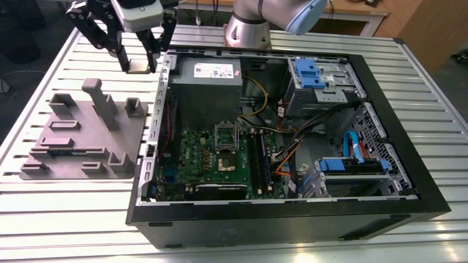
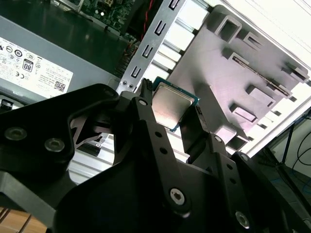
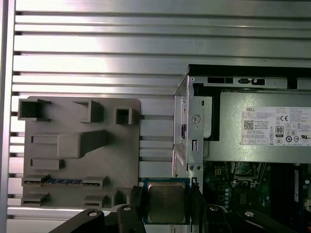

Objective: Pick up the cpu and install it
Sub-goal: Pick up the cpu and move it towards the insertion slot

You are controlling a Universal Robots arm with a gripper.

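The cpu (image 3: pixel 165 202) is a small square chip with a shiny metal top and a blue-green rim, also plain in the second wrist view (image 2: pixel 171 107). My gripper (image 3: pixel 165 206) is shut on the cpu, one black finger on each side edge. In the exterior view the gripper (image 1: pixel 139 64) hangs high over the slatted table, between the grey holder block and the far left corner of the open computer case (image 1: pixel 285 213). The empty socket (image 1: pixel 225 160) sits in the middle of the green motherboard (image 1: pixel 219 159) inside the case.
The grey holder block (image 1: pixel 84 137) with upright posts and slots lies on the table at the exterior view's left. A grey power supply with a white label (image 1: pixel 208 82) fills the case's far corner. Blue drive brackets and loose cables (image 1: pixel 321 137) crowd the right half.
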